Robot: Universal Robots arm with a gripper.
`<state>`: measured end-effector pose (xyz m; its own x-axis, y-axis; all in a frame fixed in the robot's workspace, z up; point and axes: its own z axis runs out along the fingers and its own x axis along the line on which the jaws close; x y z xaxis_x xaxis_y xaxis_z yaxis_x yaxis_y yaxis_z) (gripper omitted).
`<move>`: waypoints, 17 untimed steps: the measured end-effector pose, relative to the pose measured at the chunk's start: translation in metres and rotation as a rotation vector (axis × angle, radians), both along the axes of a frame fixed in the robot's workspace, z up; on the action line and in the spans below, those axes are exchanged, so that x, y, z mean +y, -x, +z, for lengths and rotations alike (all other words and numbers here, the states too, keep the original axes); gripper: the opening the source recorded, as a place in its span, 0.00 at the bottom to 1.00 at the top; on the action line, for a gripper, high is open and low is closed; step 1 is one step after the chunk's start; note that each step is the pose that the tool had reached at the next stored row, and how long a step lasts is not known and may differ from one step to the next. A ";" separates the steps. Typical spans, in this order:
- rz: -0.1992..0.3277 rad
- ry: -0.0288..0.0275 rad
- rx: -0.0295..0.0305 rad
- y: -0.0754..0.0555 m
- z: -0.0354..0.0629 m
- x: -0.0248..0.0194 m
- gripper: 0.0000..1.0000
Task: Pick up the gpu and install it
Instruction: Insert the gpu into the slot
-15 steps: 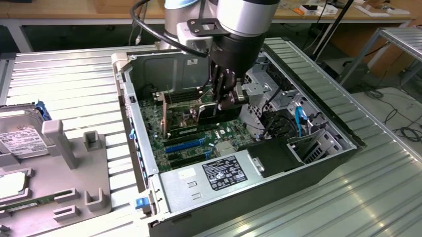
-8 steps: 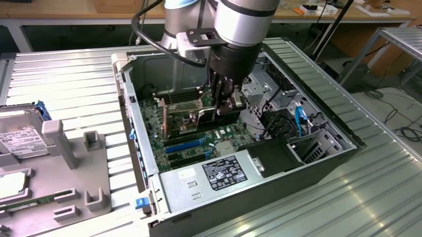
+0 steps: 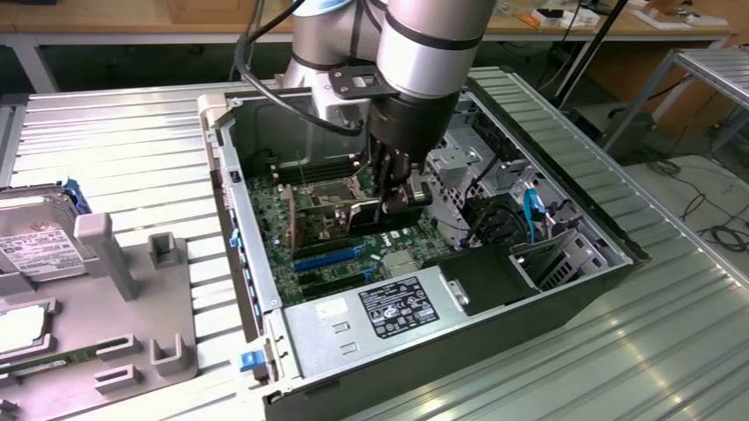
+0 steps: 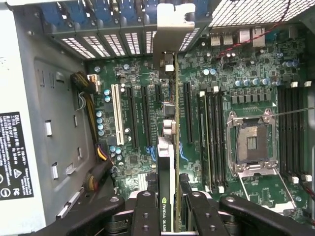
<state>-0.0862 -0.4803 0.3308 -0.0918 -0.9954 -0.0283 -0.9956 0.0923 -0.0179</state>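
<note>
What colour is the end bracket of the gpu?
Silver, bare metal. The end bracket of the gpu shows best in the wrist view.

The gpu (image 4: 165, 162), a thin black card, stands on edge, clamped between the two fingers of the gripper (image 4: 172, 199). A green label with white lettering shows on its near end, just beside the fingers. The card reaches straight out from the hand, its silver bracket (image 4: 171, 29) at the far end. It runs parallel with the slots (image 4: 188, 113) beneath; contact cannot be told.
</note>
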 end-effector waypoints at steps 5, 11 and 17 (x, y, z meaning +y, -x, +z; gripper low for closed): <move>-0.002 0.0001 0.0000 0.000 -0.0010 0.0000 0.27; -0.002 0.0000 0.0000 0.000 -0.0011 0.0000 0.27; -0.002 0.0000 0.0000 0.003 -0.0016 0.0019 0.27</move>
<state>-0.0891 -0.4784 0.3292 -0.0939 -0.9952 -0.0283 -0.9954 0.0944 -0.0180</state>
